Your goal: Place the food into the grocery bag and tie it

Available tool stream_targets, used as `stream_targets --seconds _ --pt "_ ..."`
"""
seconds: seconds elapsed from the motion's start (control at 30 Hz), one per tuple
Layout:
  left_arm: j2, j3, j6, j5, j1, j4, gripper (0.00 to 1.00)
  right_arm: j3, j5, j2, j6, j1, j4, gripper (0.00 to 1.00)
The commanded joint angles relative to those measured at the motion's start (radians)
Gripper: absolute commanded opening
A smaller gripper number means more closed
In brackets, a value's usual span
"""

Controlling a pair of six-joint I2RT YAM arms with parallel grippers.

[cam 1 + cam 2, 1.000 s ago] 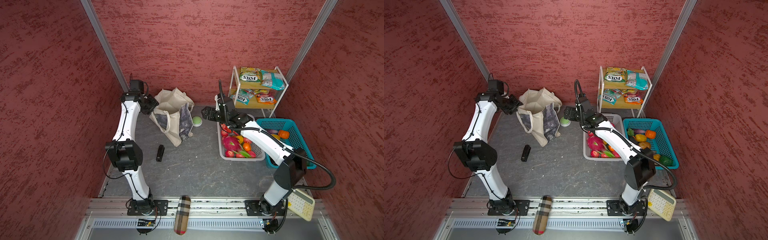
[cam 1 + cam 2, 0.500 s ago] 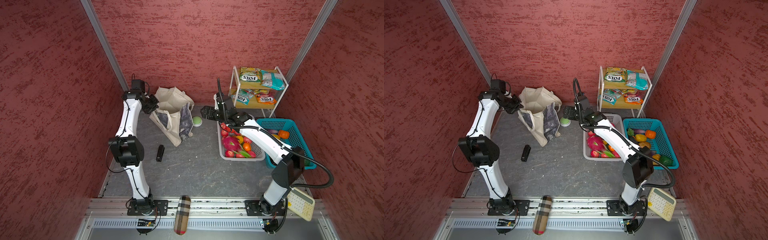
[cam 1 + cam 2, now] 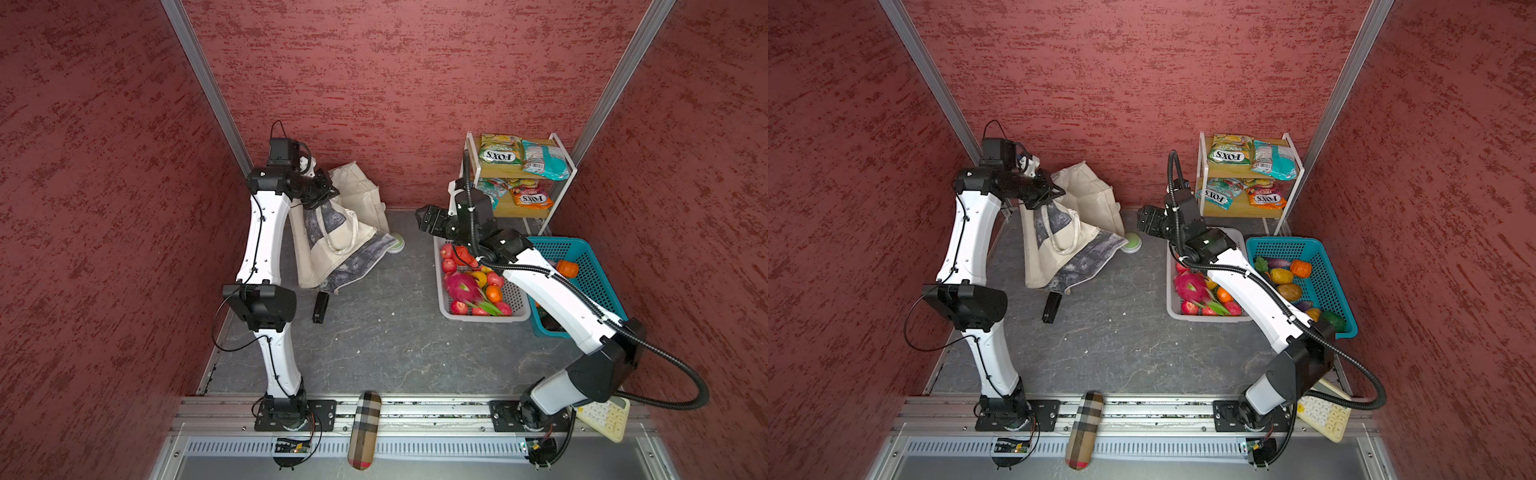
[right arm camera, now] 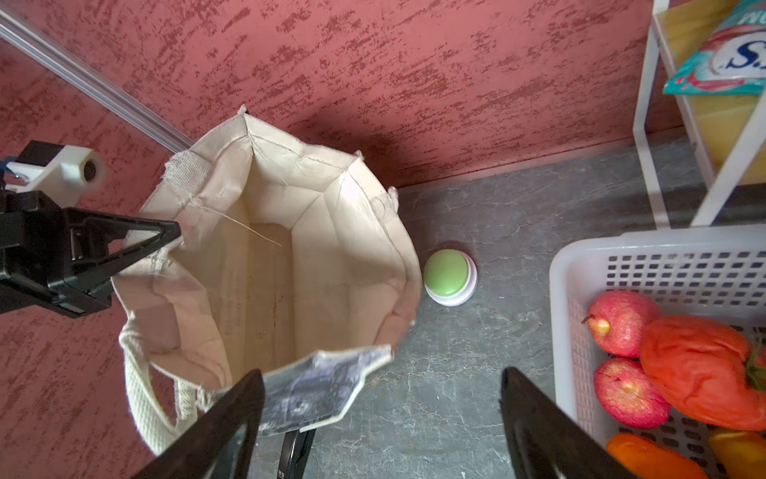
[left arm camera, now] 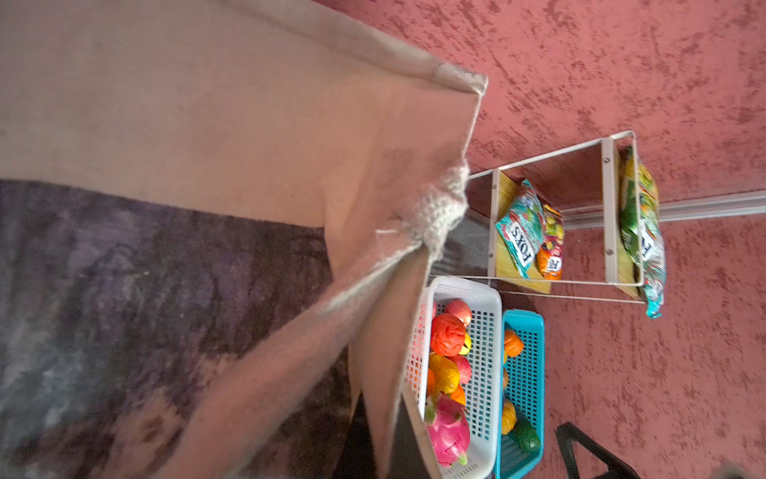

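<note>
The cream grocery bag stands at the back left, mouth open and nothing inside it in the right wrist view. My left gripper is shut on the bag's rim on the left-wall side and holds it up. Bag cloth fills the left wrist view and hides those jaws. My right gripper hangs open and holds nothing, right of the bag. The food is a dragon fruit, red pieces and FOX'S packets.
The fruit lies in a white basket beside a blue basket holding more toys. A shelf rack carries the packets. A green button sits by the bag and a black object in front of it. A plaid case lies on the front rail.
My left gripper has shut on the bag's rim and lifted it, and the bag has shifted. The right arm has barely moved.
</note>
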Motion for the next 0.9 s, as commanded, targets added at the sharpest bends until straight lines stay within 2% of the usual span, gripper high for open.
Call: stream_targets --seconds 0.0,0.13,0.27,0.67,0.87 --pt "-0.061 0.022 0.043 0.117 -0.019 0.009 0.0 -0.064 -0.028 -0.049 0.109 -0.056 0.054 0.86" --pt "-0.113 0.005 0.068 0.163 -0.042 0.0 0.0 -0.192 -0.11 -0.127 0.218 -0.14 0.142 0.83" --pt "-0.166 -0.037 0.067 0.205 -0.056 0.029 0.0 -0.302 -0.178 -0.171 0.288 -0.181 0.216 0.82" --pt "-0.265 -0.107 0.005 0.277 -0.12 0.116 0.0 -0.469 -0.413 -0.141 0.363 -0.185 0.443 0.87" --pt "-0.318 -0.177 -0.022 0.283 -0.139 0.163 0.0 -0.536 -0.465 -0.122 0.406 -0.145 0.551 0.87"
